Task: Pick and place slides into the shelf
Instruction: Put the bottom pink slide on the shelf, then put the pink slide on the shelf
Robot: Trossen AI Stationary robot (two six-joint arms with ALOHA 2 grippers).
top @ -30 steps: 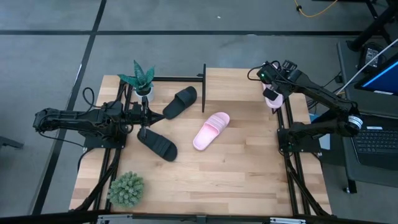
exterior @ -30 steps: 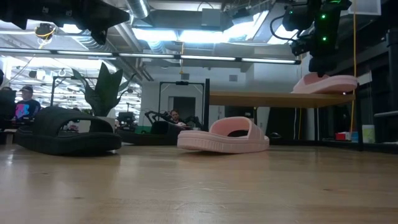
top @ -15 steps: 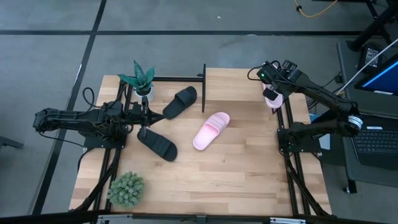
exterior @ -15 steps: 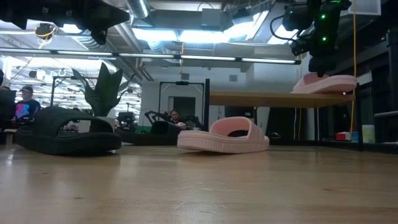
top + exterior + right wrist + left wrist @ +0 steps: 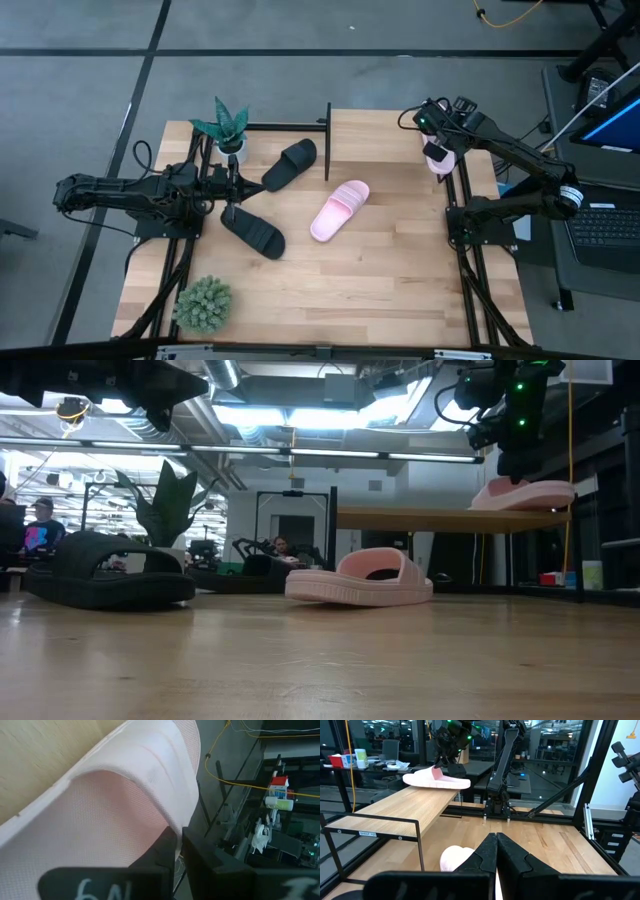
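Now the right gripper (image 5: 438, 157) pinches a pink slide (image 5: 521, 494) lying on the shelf (image 5: 450, 517) (left gripper (image 5: 495, 851), closed, waits far off)

Setting: robotics lab or open-plan workshop. I am working at a light-wood table (image 5: 330, 290) standing on grey concrete floor. Ceiling ducts (image 5: 300, 385) and strip lights are running overhead. People are sitting at a desk (image 5: 35, 525) behind. A laptop (image 5: 605, 215) is sitting beside my right arm.
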